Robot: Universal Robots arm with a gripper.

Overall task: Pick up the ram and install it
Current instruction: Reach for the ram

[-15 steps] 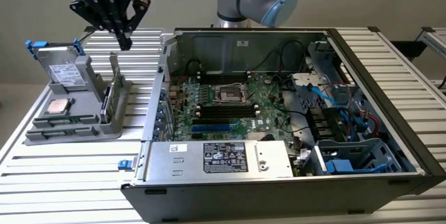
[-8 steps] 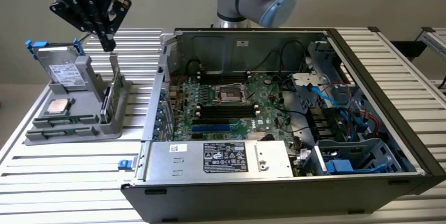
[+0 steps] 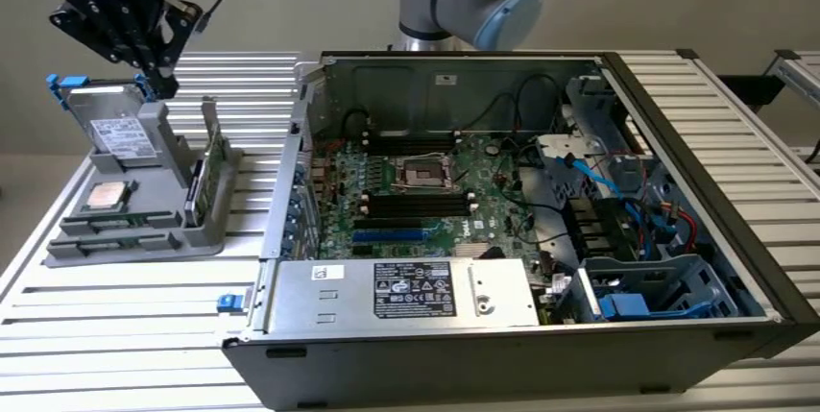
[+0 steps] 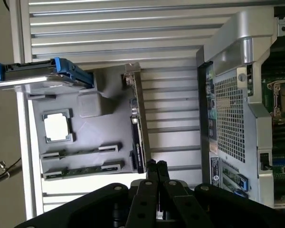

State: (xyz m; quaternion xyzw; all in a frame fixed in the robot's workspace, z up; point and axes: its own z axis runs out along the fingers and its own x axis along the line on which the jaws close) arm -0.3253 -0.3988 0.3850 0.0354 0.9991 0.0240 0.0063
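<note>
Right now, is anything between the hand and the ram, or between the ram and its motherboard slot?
Nothing visible blocks the hand from the ram. The case wall stands between the ram and the memory slots.

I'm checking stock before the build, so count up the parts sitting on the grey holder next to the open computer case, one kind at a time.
Drive: 1
Processor chip: 1
Green ram stick: 2
Upright card: 1
Total: 5
</note>
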